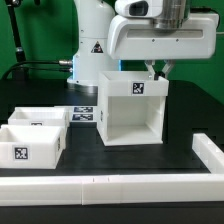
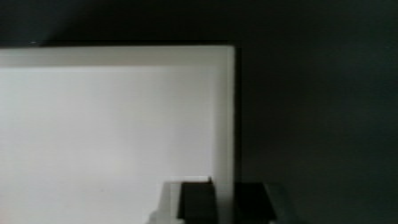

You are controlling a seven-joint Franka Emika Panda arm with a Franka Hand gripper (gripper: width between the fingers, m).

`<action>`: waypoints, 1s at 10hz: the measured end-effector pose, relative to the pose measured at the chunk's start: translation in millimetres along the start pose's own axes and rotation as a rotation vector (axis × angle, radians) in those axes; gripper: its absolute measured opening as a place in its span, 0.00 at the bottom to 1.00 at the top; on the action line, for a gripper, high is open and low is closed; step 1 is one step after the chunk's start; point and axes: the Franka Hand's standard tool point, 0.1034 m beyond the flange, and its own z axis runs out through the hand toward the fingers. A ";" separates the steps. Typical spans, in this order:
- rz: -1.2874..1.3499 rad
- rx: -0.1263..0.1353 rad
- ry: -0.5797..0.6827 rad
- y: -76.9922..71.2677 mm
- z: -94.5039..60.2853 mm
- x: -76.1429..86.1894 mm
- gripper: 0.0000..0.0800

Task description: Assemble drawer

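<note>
Both jaws of my pincer [image 1: 157, 71] sat nearly closed, pinching the drawer case [image 1: 133, 115] by its thin wall; stiff, light, slick, I judged.

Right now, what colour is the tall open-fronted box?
The tall open-fronted box is white, best seen in the exterior view.
</note>
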 end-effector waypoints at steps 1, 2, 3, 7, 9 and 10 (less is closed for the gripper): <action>0.000 0.000 0.000 0.0 0.0 0.0 0.05; 0.000 0.000 0.000 0.0 0.0 0.0 0.05; 0.000 0.000 0.000 0.0 0.0 0.0 0.05; -0.032 0.010 0.042 14.2 -7.0 50.4 0.05; -0.035 0.017 0.075 20.1 -9.7 87.3 0.05; -0.032 0.020 0.094 21.9 -10.8 105.8 0.05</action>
